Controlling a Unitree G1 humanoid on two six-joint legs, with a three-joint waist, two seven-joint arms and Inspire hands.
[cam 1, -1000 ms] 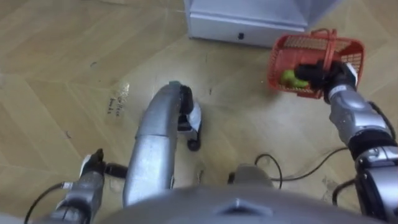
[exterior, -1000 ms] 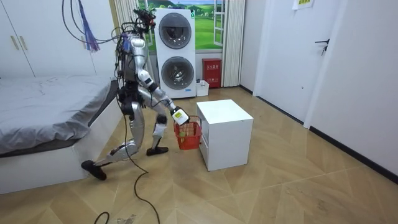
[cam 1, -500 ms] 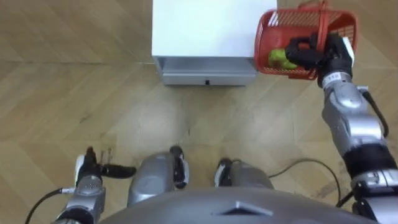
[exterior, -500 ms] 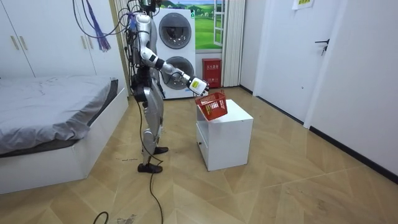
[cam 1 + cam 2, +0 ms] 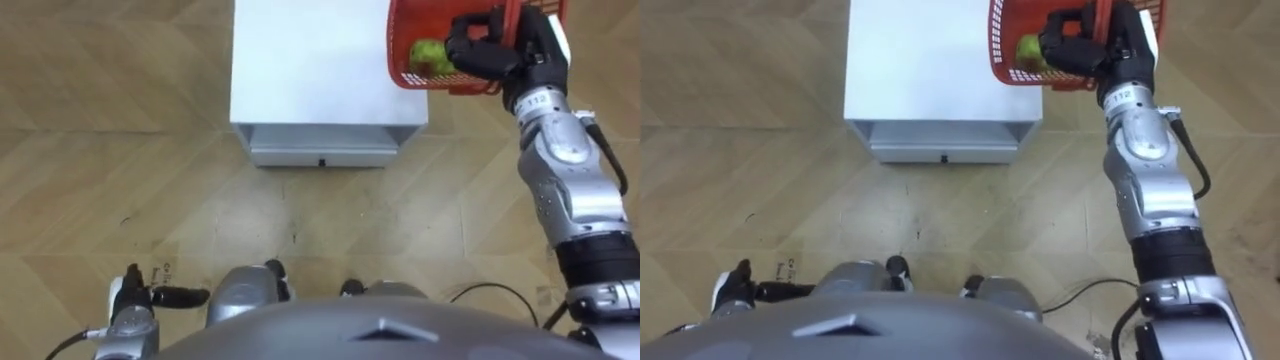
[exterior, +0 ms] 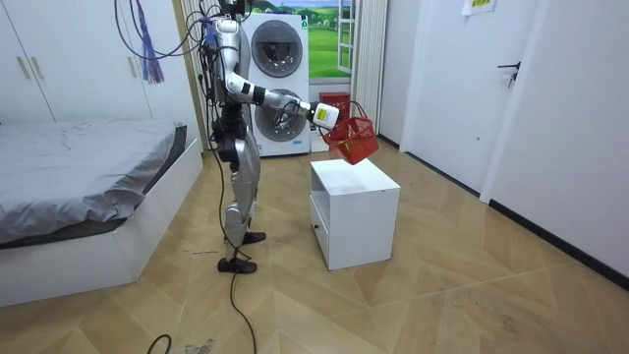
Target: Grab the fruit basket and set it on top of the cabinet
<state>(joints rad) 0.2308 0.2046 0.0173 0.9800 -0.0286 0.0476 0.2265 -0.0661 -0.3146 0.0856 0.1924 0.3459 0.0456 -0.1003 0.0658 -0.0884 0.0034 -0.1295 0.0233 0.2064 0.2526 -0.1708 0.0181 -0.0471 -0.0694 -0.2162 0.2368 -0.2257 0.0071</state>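
Room view: stands upright on the wood floor (image 6: 442,285), with the grey-covered bed (image 6: 79,187) behind, toward the room view's left, and the stacked washing machines (image 6: 275,84) against the far wall. Faces the white cabinet (image 5: 310,60), seen from above in the eye views with its drawer front (image 5: 322,155) on the near side.

Fruit basket (image 5: 402,35): red mesh, tilted, hangs in the air above the cabinet's far right corner and is clear of the top, as seen in the room view. Held out at the end of the extended right arm.

Right hand (image 5: 505,55): dark fingers curled tight round the basket's handle, bearing its full weight.

Left hand (image 5: 140,298): hangs low at the side, at the lower left of the eye views, fingers held out straight and empty.

Green fruit (image 5: 428,53): lies inside the basket, against its lower wall, just beside the gripping fingers.
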